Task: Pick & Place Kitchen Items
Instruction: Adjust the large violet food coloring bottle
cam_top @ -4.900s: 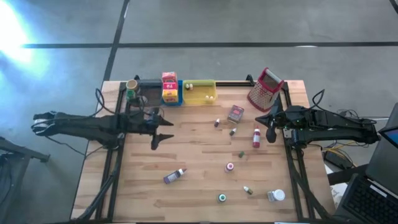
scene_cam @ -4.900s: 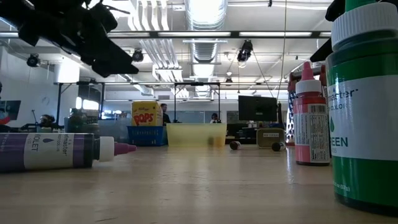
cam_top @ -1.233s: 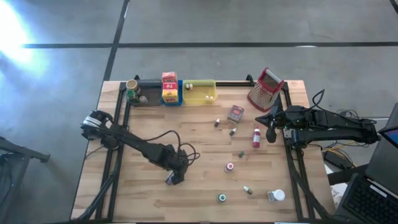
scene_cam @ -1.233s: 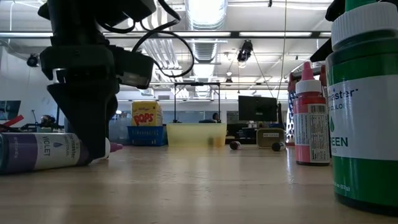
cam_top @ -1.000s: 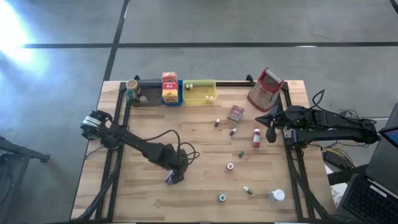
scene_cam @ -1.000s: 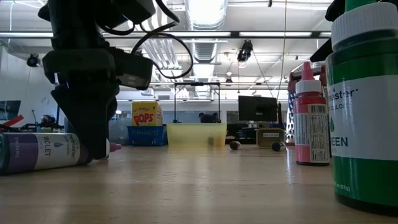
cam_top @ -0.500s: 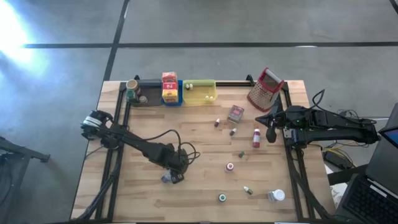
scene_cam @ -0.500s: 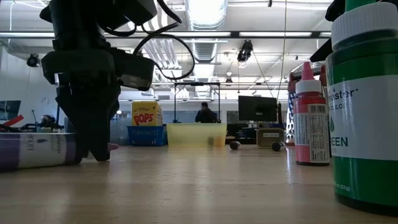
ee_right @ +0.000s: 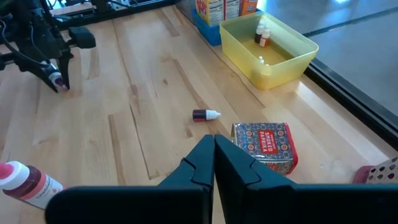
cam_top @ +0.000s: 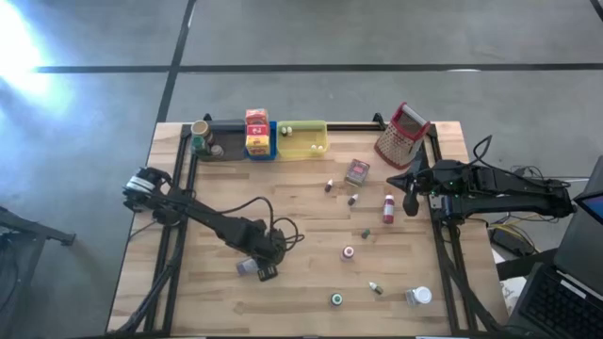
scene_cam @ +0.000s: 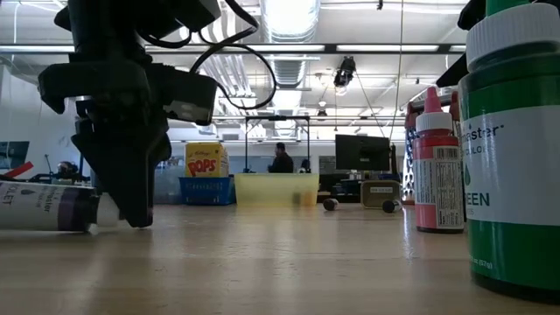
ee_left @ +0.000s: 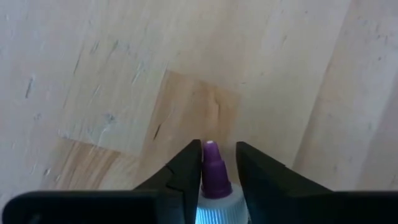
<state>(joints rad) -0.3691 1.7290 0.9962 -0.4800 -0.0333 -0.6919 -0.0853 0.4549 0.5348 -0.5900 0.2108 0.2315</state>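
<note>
Left wrist view shows the purple-tipped bottle [ee_left: 213,180] pinched at its smooth, conical nozzle between the narrowed fingers of the left tool [ee_left: 217,163], just above the pale wooden tabletop [ee_left: 124,74]. The low view alone shows its dark labelled body [scene_cam: 48,206] lying tilted. The right tool [ee_right: 214,155] is clenched empty near the patterned tin [ee_right: 264,144].

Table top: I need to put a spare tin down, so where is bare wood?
The table's near-left corner is bare, as is the stretch between the trays and the left claw. Right of centre is crowded with small bottles and jars.
</note>
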